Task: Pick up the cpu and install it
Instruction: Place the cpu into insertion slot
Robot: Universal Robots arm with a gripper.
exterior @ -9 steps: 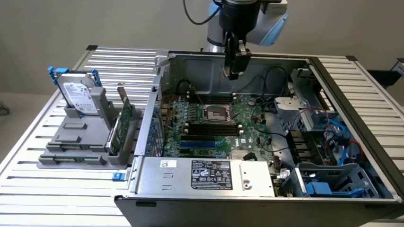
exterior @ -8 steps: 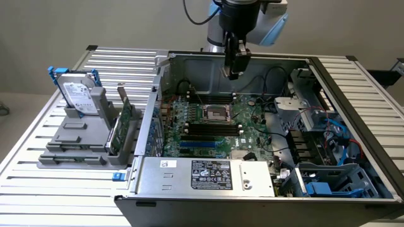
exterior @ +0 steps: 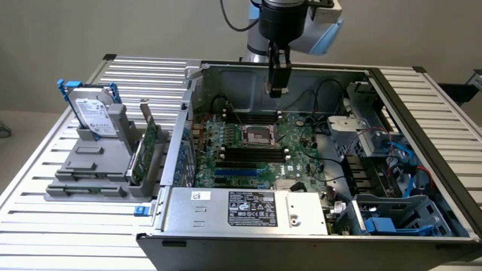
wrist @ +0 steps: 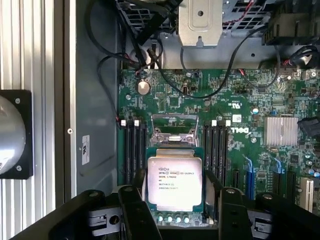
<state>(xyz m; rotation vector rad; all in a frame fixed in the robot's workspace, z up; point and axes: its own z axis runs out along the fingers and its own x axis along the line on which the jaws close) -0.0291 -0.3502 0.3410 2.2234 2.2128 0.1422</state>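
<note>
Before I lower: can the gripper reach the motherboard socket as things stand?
Probably yes: the gripper, gripping the cpu, hangs over the open case, and the socket lies uncovered with nothing crossing it.

An open grey metal computer case [exterior: 249, 84] lies on a slatted aluminium table [exterior: 60, 226], its green motherboard [exterior: 301, 149] facing up. A silver power-supply box with a black label [exterior: 214, 212] fills the near edge. At the exterior view's left, a grey plastic stand [exterior: 87, 175] holds a white-labelled grey hard drive [exterior: 94, 116] upright (blue clips at its top). The board carries black memory slots [wrist: 134, 150], a finned silver heatsink [wrist: 281, 131] and a round coin battery [wrist: 143, 87].
</note>
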